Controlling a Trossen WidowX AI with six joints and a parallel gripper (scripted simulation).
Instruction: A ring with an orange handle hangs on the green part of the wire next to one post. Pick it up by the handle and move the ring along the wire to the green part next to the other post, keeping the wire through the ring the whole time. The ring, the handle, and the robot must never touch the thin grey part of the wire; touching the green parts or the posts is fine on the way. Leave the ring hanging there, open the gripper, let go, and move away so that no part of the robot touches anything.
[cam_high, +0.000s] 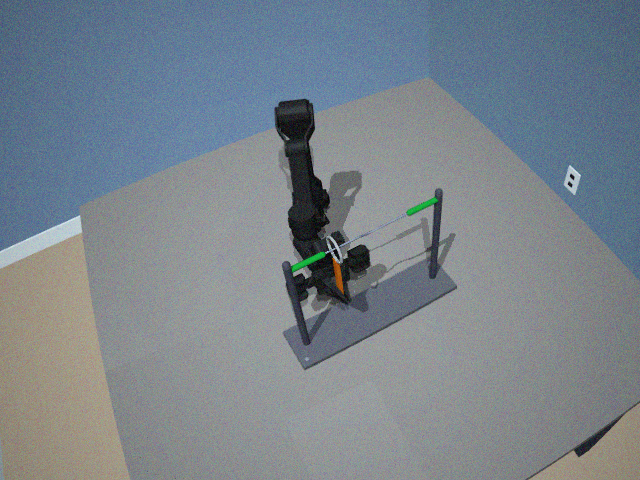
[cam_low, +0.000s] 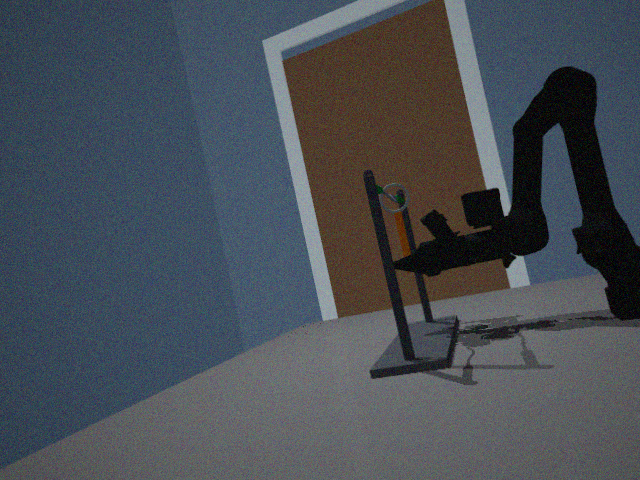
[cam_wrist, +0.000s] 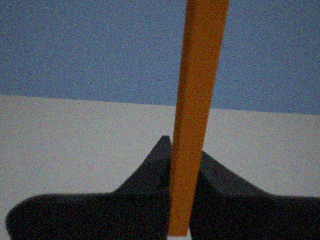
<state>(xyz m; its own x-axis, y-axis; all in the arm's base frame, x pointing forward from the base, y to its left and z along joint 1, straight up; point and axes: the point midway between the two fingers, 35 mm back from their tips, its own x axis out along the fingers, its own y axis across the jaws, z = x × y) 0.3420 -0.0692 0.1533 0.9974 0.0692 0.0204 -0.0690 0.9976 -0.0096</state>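
The white ring surrounds the thin grey wire, just past the inner end of the left green part in the top view. The wire passes through its opening; whether there is a gap all round is too small to tell. The orange handle points down from the ring, slightly tilted. My gripper is shut on the handle's lower end, well below the wire. The right green part is at the other end of the wire.
The left post stands close to the gripper's side. The right post is farther off. Both stand on a grey base plate under the wire. The arm reaches in from behind the wire.
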